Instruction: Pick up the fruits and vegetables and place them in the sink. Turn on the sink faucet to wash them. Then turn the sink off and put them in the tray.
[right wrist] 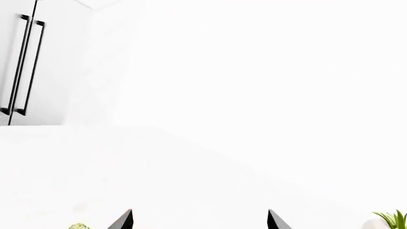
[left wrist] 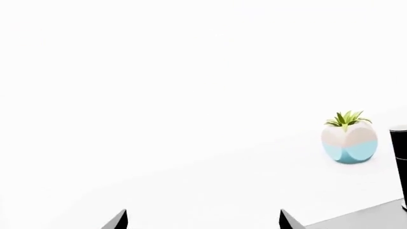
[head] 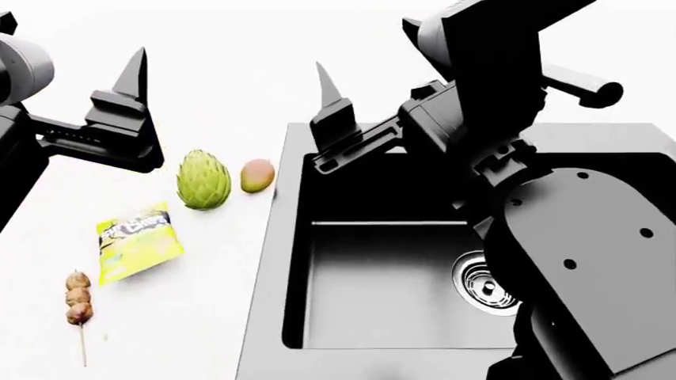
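Note:
On the white counter left of the sink (head: 271, 277) stands a light green artichoke (head: 203, 180), with a small yellow-orange mango (head: 256, 175) beside it. The basin is black, with a chrome drain (head: 484, 279). My left gripper (left wrist: 203, 218) is open and empty, raised over the counter left of the artichoke. The right gripper (right wrist: 200, 218) is also open and empty, above the sink's back left corner. The artichoke's top (right wrist: 78, 226) peeks in at the edge of the right wrist view. The black faucet (left wrist: 399, 162) shows in the left wrist view. The tray is out of view.
A yellow snack bag (head: 138, 241) and a skewer of brown balls (head: 77, 299) lie on the counter in front of the artichoke. A potted plant (left wrist: 348, 138) in a white-and-blue pot stands by the faucet. My right arm covers the sink's right side. White cabinet doors (right wrist: 25, 67) stand beyond.

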